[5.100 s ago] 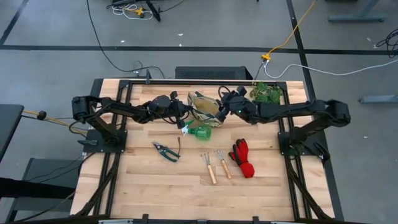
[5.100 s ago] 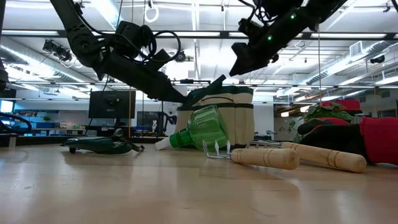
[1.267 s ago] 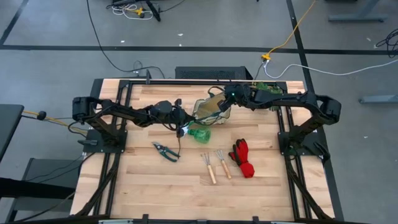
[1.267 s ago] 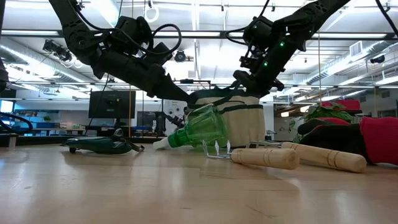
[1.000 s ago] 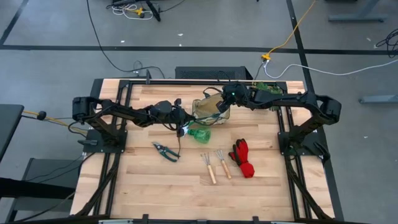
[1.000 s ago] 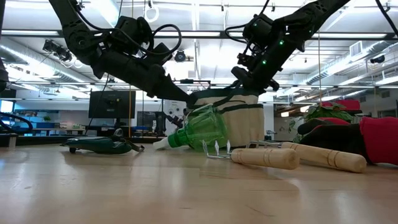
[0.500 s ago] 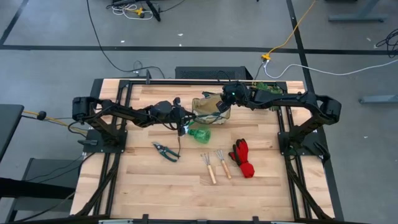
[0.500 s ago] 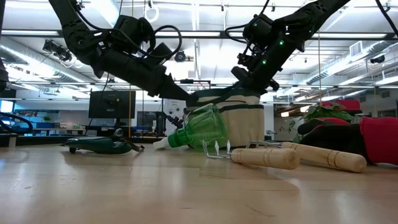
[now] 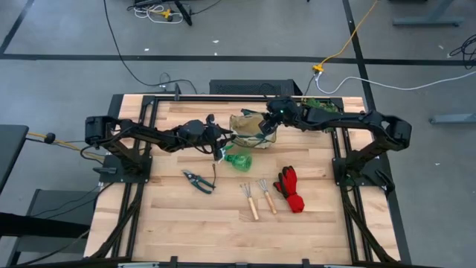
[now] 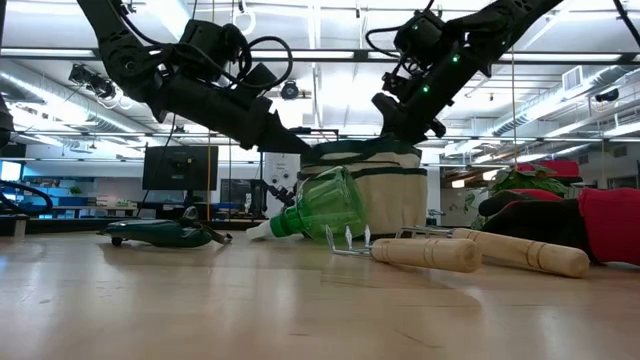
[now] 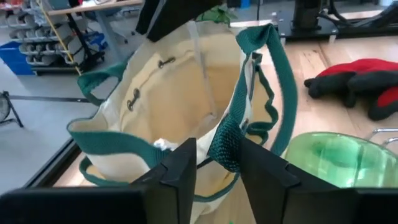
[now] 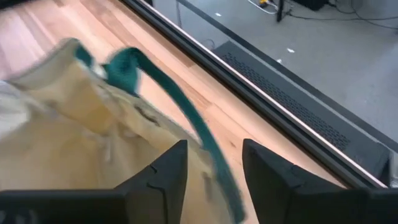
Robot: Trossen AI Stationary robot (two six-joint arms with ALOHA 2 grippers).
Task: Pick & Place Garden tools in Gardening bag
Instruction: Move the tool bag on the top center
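The gardening bag (image 9: 251, 127) stands near the middle of the table's far edge, its mouth spread and its green handles loose, and nothing from the set can be seen inside it. The left gripper (image 11: 216, 163) sits at the bag's left rim with its fingers parted and a green handle strap (image 11: 229, 140) lying between them, no longer pinched tight as far as the wrist view shows. The right gripper (image 12: 214, 163) hangs at the bag's right rim, fingers apart, with the other green strap running through the gap but not clamped. Just in front of the bag the green spray bottle (image 9: 239, 158) lies on its side, almost touching the bag's front. Nearer the middle of the table lie the pruning shears (image 9: 198, 181) to the left, the two small rakes (image 9: 258, 198) side by side, and the red-and-black gloves (image 9: 291, 188) just to their right. A leafy plant (image 9: 318, 110) sits at the far right corner. The step in hand looks like finishing the opening of the bag and letting go. The next move probably calls for one arm to lift clear of the straps without dragging the bag over, then reach down for the spray bottle, the nearest tool.
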